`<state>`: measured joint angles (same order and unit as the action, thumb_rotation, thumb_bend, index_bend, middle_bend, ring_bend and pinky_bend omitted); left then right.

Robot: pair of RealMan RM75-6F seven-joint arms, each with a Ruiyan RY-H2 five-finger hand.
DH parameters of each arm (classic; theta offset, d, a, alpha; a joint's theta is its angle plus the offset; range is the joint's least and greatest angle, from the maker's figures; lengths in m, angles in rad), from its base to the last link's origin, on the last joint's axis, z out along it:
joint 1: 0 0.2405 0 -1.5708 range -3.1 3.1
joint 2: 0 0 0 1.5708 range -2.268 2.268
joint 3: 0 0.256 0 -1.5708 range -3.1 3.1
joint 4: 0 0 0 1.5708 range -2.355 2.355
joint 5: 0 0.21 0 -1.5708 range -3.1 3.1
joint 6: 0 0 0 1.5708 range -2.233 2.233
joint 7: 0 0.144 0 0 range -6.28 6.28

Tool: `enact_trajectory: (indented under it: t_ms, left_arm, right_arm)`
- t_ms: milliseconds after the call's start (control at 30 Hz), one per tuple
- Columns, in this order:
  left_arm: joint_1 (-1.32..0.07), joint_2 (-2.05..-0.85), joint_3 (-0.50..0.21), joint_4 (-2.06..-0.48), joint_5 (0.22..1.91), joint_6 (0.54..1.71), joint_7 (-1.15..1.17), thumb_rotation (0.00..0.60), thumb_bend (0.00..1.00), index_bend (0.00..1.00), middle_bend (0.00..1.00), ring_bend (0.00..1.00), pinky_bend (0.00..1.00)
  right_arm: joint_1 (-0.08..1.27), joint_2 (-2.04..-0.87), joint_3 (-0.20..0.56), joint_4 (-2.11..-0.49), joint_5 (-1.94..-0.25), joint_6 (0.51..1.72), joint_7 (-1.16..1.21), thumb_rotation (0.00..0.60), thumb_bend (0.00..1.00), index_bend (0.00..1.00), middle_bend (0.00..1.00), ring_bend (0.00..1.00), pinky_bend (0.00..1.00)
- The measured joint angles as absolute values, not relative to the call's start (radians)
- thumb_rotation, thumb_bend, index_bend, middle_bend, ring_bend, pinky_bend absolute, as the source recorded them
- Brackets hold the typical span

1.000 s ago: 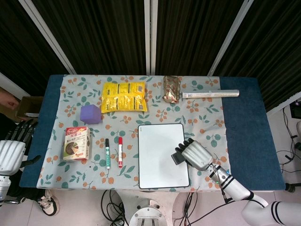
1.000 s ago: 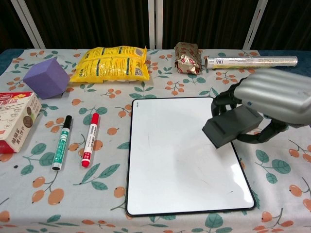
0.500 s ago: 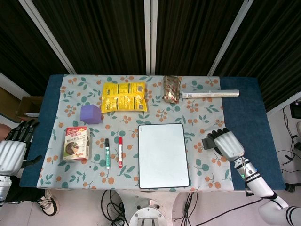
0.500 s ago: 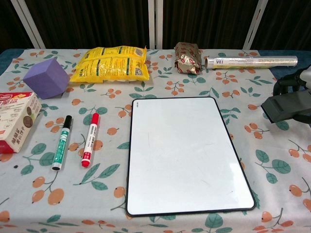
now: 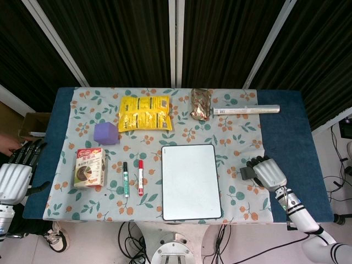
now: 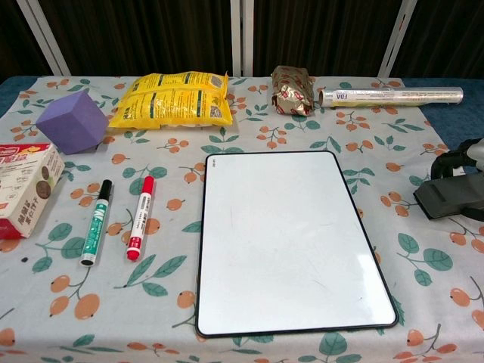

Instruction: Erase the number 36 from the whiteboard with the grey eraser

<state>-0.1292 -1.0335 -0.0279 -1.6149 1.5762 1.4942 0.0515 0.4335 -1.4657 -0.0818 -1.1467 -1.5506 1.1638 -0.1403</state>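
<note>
The whiteboard [image 5: 190,180] [image 6: 286,238] lies in the middle of the floral cloth, its surface blank white with only faint smudges. My right hand [image 5: 267,172] grips the grey eraser [image 5: 246,173] [image 6: 449,198] low over the cloth, to the right of the board and apart from it. In the chest view only the fingers [image 6: 454,159] of that hand show, at the right edge. My left hand [image 5: 15,174] hangs off the table's left side with its fingers apart, holding nothing.
Green marker [image 5: 125,179] and red marker [image 5: 139,177] lie left of the board. A snack box [image 5: 90,167] and purple cube [image 5: 105,133] sit further left. Yellow bags [image 5: 144,113], a foil packet [image 5: 200,104] and a foil roll [image 5: 246,110] line the back.
My right hand has carried the eraser off the whiteboard's right side and out to the right, then lowered it slightly toward the cloth. The left hand has barely moved.
</note>
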Motion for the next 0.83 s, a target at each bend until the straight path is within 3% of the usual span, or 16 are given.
enact_trajectory:
  t_ms: [167,367,700,833]
  left_arm:
    - [-0.129,-1.035,-0.026,-1.615,1.578,1.494,0.051,0.600,0.00,0.04,0.05,0.06,0.18]
    - [-0.127,-1.036,-0.026,-1.612,1.579,1.498,0.048,0.600,0.00,0.04,0.05,0.06,0.18]
    - [-0.128,-1.038,-0.032,-1.608,1.579,1.505,0.042,0.600,0.00,0.04,0.05,0.06,0.18]
    - [-0.131,-1.036,-0.035,-1.605,1.575,1.502,0.039,0.600,0.00,0.04,0.05,0.06,0.18]
  right_arm:
    - [0.425,-1.440,-0.065,-1.221,-1.511,1.142,-0.171,0.600,0.13,0.00,0.00,0.00,0.00]
    - [0.395,-1.409,-0.056,-1.268,-1.525,1.215,-0.162,0.600,0.12,0.00,0.00,0.00,0.00]
    - [0.211,-1.277,-0.027,-1.433,-1.522,1.545,-0.172,0.600,0.12,0.00,0.00,0.00,0.00]
    - [0.138,-1.218,0.001,-1.494,-1.469,1.610,-0.186,0.600,0.12,0.00,0.00,0.00,0.00]
